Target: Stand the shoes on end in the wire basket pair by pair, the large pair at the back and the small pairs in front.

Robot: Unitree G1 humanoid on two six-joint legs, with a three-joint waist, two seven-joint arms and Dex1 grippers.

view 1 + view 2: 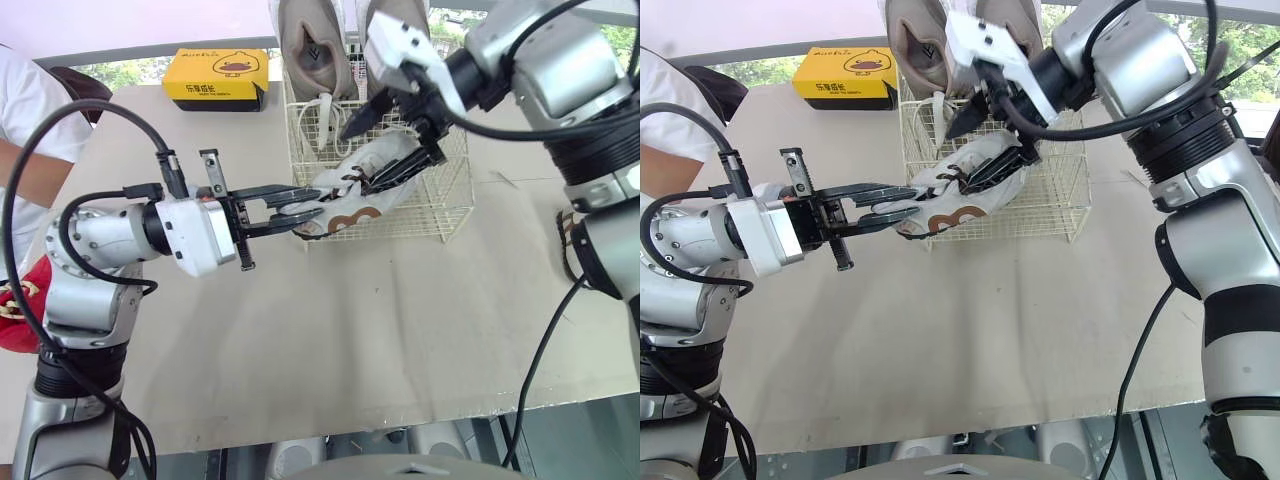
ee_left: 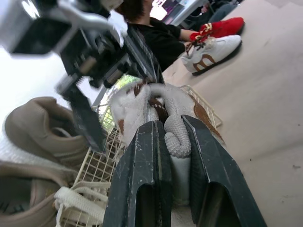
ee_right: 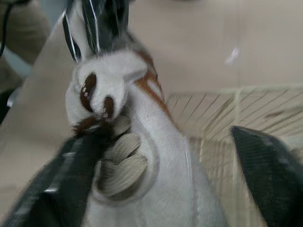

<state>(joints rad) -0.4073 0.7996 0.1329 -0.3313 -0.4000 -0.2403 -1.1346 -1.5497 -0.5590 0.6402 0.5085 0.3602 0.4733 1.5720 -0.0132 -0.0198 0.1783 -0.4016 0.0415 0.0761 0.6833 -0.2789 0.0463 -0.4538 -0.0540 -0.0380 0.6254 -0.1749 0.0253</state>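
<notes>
The left claw (image 1: pixel 302 205) reaches in from the left side and is pressed together on one end of a small white shoe (image 1: pixel 350 205) with brown marks. In the left wrist view its two fingers (image 2: pixel 142 179) pinch a grey ribbed part of this shoe between them.

The shoe is not upright. It is held tilted in the air over the front left corner of the wire basket (image 1: pixel 445 210). The end that is pinched sticks out over the desk (image 1: pixel 350 340), and the other end is raised above the basket.

The right claw (image 1: pixel 358 158) comes down from above the basket and is spread. One finger (image 3: pixel 71 179) touches the shoe at the laces, beside the opening. The other finger (image 3: pixel 270 175) stays apart from the shoe, with the basket wire visible in the gap.

At the back of the basket the large beige pair (image 1: pixel 310 45) stands on end, the two shoes side by side.

A yellow box (image 1: pixel 215 78) lies on the desk to the left of the basket, near the far edge. A red shoe (image 1: pixel 12 318) is at the left edge of the desk. In the left wrist view a second white shoe (image 2: pixel 213 49) with brown marks lies on the desk next to a red one. A person's arm (image 1: pixel 25 160) in a white sleeve is at the far left.
</notes>
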